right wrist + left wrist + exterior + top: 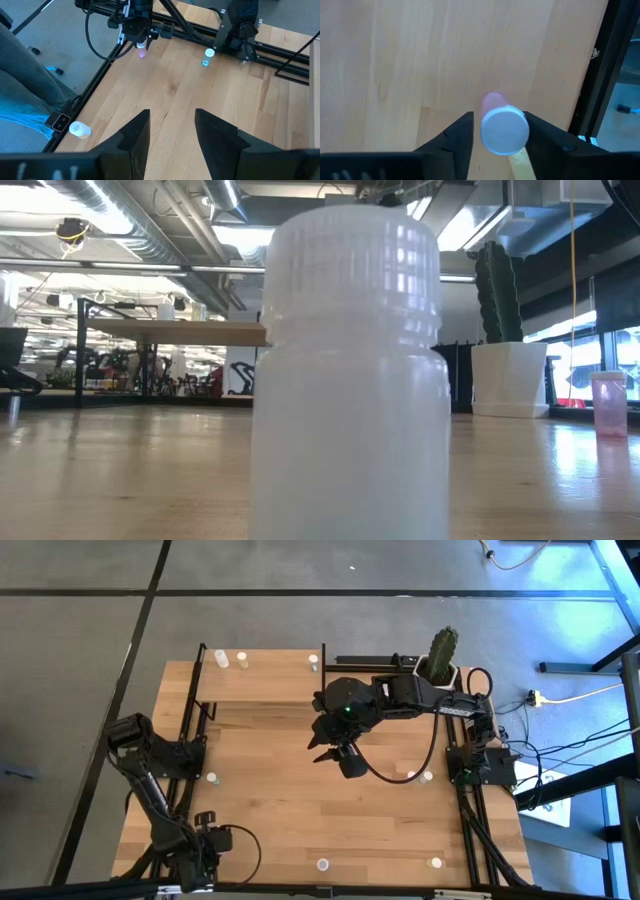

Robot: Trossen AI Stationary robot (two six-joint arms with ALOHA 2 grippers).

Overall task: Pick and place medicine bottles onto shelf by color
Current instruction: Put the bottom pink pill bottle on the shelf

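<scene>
- Grasping step: a pink bottle [503, 129] is bracketed between the left gripper's [500, 136] fingers at the table's near-left corner; contact cannot be confirmed.
- Right gripper [171, 131] is held empty, parted, mid-table.
- Next: closure.

From above I see the table [300, 810] evenly lit, with bluish daylight washing the floor on the right and only soft shadows under the arms. At table height a white bottle [350, 370] stands so close that it is blurred and glows, lit from behind by ceiling lights and bright windows. My left wrist camera shows a pink bottle [502, 127] out of focus, its white cap glaring.
</scene>
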